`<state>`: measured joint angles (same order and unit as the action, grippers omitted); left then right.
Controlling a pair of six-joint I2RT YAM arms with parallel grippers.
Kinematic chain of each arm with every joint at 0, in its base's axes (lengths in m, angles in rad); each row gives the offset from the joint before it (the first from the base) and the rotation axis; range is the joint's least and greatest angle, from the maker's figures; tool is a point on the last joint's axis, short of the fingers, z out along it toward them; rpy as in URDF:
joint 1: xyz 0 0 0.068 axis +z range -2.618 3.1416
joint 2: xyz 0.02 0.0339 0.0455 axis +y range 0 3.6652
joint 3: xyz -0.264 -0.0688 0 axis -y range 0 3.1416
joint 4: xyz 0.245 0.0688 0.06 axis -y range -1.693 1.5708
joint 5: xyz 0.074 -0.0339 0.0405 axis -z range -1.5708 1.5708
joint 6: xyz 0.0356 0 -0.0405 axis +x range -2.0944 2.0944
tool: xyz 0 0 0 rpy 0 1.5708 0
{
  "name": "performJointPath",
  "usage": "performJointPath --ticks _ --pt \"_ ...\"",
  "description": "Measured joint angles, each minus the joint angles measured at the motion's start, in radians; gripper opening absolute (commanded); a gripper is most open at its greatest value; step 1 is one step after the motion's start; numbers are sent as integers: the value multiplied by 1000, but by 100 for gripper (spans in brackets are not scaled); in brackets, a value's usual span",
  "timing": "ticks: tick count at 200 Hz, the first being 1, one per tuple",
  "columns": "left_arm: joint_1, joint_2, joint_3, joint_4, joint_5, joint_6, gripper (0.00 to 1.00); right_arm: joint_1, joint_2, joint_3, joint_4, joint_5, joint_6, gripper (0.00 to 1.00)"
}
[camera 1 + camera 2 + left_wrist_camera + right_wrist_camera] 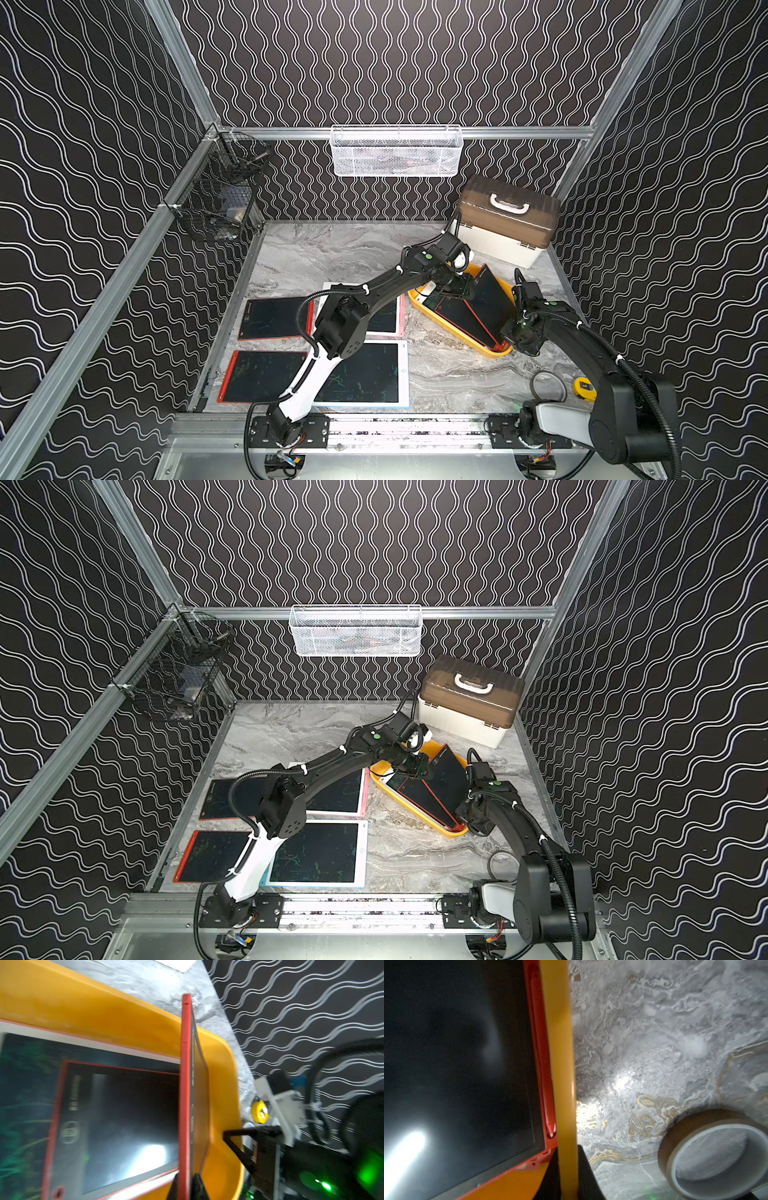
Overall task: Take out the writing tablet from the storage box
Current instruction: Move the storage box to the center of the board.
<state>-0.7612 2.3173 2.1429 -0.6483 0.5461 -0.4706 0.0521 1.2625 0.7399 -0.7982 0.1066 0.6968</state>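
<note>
The yellow storage box [492,353] lies aslant at the right of the marble table. Inside it, a red-framed writing tablet [494,299] stands tilted up on its long edge. My left gripper [186,1186] is shut on that tablet's red edge [185,1084] and shows in both top views [462,293] [423,773]. Under the raised one, a second red tablet [124,1115] lies flat on a white-framed tablet [31,1084]. At the box's near right corner, my right gripper [569,1178] is around the yellow rim [560,1064].
Several tablets [274,318] lie flat on the table's left half, under my left arm. A cream case with a brown lid [507,224] stands just behind the box. A tape roll [716,1157] and a yellow tape measure [585,388] lie front right. Wire baskets [395,151] hang on the walls.
</note>
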Motion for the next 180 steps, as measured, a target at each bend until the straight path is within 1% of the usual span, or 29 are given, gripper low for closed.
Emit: performJointPath --ticks 10,34,55,72,98,120,128,132,141,147,161,180 --pt "2 -3 2 5 5 -2 0 -6 -2 -1 4 0 0 15" --pt "11 -8 2 5 25 -6 0 -28 -2 -1 16 1 -2 15" --pt "48 -35 -39 35 60 -34 0 -60 3 1 23 3 -12 15" --pt "94 -79 -102 77 80 -80 0 -97 8 7 24 9 -25 15" --pt "157 -151 -161 94 93 -109 0 -137 30 29 26 26 -35 17" --pt "203 -242 -212 101 103 -110 0 -153 78 73 35 39 -51 20" --pt "222 -290 -239 101 109 -110 0 -153 99 93 35 42 -54 24" --pt "233 -314 -252 101 110 -110 0 -153 108 103 35 41 -54 29" --pt "259 -371 -282 101 111 -110 0 -153 124 129 37 42 -55 44" --pt "277 -409 -303 105 112 -110 0 -153 129 146 38 42 -59 52" --pt "318 -484 -347 117 112 -110 0 -154 123 186 38 52 -76 61" --pt "359 -545 -398 114 116 -110 0 -155 73 232 32 66 -80 70"
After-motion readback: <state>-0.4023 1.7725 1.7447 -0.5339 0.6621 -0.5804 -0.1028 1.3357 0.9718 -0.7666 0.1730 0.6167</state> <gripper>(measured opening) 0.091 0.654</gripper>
